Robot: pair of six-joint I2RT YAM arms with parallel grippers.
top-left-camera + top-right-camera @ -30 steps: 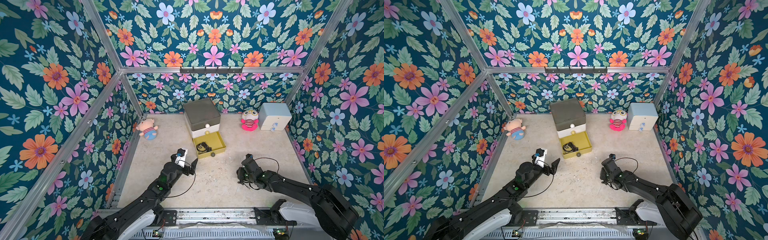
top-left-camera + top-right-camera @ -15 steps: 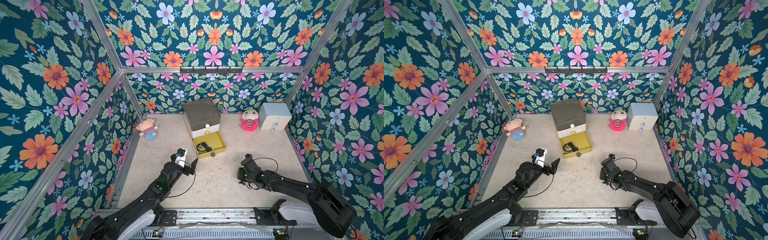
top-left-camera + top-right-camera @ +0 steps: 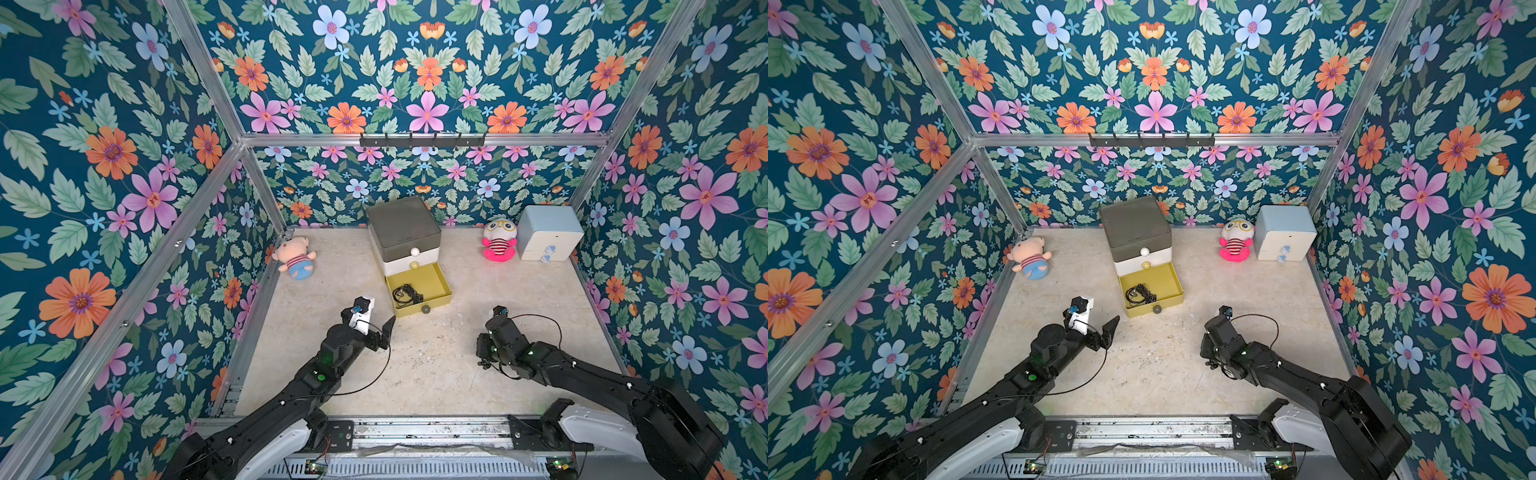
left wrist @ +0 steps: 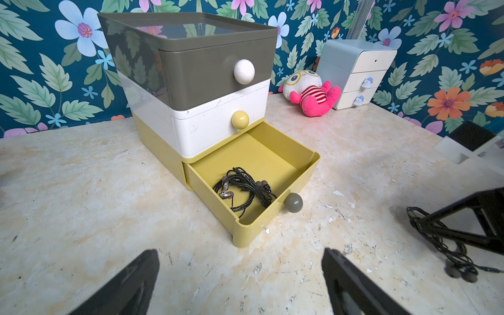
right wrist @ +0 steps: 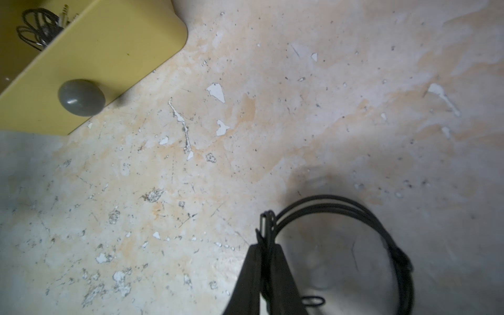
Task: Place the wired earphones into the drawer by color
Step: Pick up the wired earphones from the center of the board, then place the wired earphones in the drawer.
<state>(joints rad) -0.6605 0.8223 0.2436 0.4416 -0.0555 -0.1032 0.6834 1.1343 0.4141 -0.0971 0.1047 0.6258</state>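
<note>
There are two grippers: left gripper, right gripper. Two chests: three-tier chest with three knobs, blue chest. Two plush toys: pig, doll. Two bundles of black earphones: one bundle in the yellow drawer, second bundle outside it.

Robot lab test cell, floral wallpaper panels on alu frame, 2 arms on base rail, plush toys, mock-marble floor.
</note>
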